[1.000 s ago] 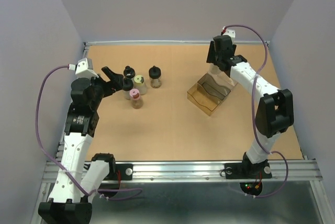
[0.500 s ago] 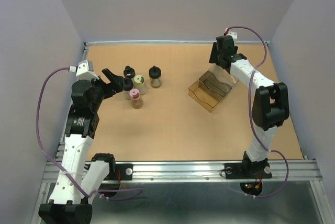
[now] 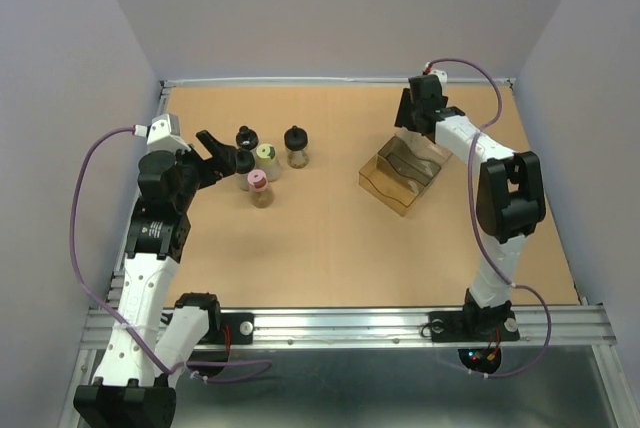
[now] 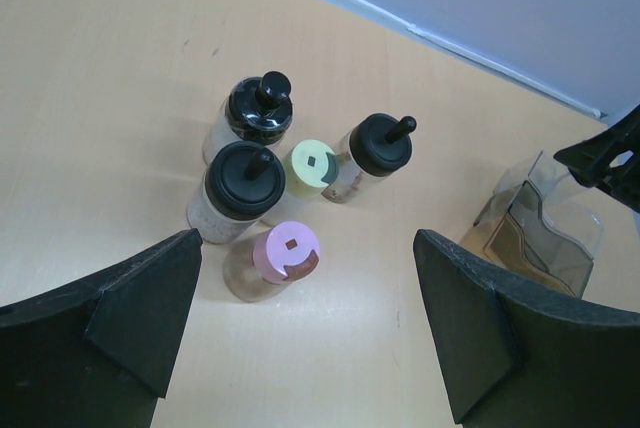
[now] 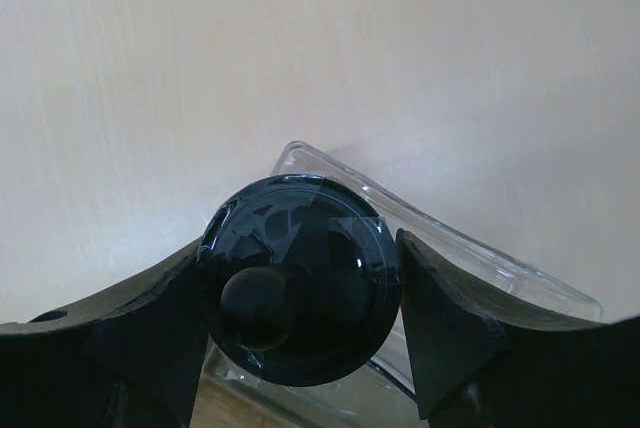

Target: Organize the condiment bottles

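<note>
Right gripper is squeezed around one black-capped bottle over the box edge, while five more bottles wait in front of the wide-open left gripper.

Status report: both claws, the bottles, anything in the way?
Left claw open, facing five standing bottles. Right claw shut on black-capped bottle above amber box. Nothing seen blocking.
</note>
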`<state>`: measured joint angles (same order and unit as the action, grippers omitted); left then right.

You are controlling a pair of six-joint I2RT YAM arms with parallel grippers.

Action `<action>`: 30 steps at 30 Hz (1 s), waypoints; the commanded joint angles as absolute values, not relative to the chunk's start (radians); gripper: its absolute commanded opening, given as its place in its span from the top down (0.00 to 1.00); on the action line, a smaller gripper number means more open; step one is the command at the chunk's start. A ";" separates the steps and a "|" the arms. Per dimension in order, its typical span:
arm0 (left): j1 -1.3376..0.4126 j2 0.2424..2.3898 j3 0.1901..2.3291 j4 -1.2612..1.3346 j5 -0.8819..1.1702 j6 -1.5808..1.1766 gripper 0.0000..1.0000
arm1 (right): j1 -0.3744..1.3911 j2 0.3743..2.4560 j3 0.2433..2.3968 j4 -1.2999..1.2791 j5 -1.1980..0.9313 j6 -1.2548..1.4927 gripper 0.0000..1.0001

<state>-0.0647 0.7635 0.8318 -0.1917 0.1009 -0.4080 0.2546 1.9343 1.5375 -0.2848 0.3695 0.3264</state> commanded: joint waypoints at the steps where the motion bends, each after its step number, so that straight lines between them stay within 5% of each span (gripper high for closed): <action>1: -0.067 0.755 0.862 -0.172 0.094 -0.387 0.02 | 0.256 1.944 1.494 -0.203 0.348 0.354 0.87; 5: -0.067 0.755 0.856 -0.170 0.094 -0.388 0.02 | 0.256 1.942 1.465 -0.164 0.347 0.338 0.59; 8: -0.067 0.755 0.854 -0.169 0.094 -0.391 0.02 | 0.256 1.940 1.460 -0.161 0.347 0.328 0.48; 11: -0.067 0.756 0.856 -0.170 0.091 -0.391 0.02 | 0.256 1.911 1.450 -0.160 0.363 0.327 0.19; 12: -0.067 0.753 0.856 -0.169 0.091 -0.390 0.02 | 0.256 1.879 1.447 -0.161 0.371 0.327 0.00; 22: -0.066 0.759 0.848 -0.163 0.072 -0.406 0.01 | 0.256 1.530 1.330 -0.228 0.330 0.307 0.00; 27: -0.067 0.765 0.847 -0.156 0.055 -0.420 0.01 | 0.259 1.424 1.281 -0.261 -0.203 0.203 0.00; 30: -0.066 0.772 0.845 -0.149 0.057 -0.429 0.01 | 0.273 1.436 1.275 -0.284 -0.348 0.143 0.00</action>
<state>-0.0643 0.7666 0.8314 -0.1917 0.0692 -0.4175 0.2554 1.3998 1.3251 -0.2382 -0.0143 0.2459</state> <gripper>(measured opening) 0.986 0.998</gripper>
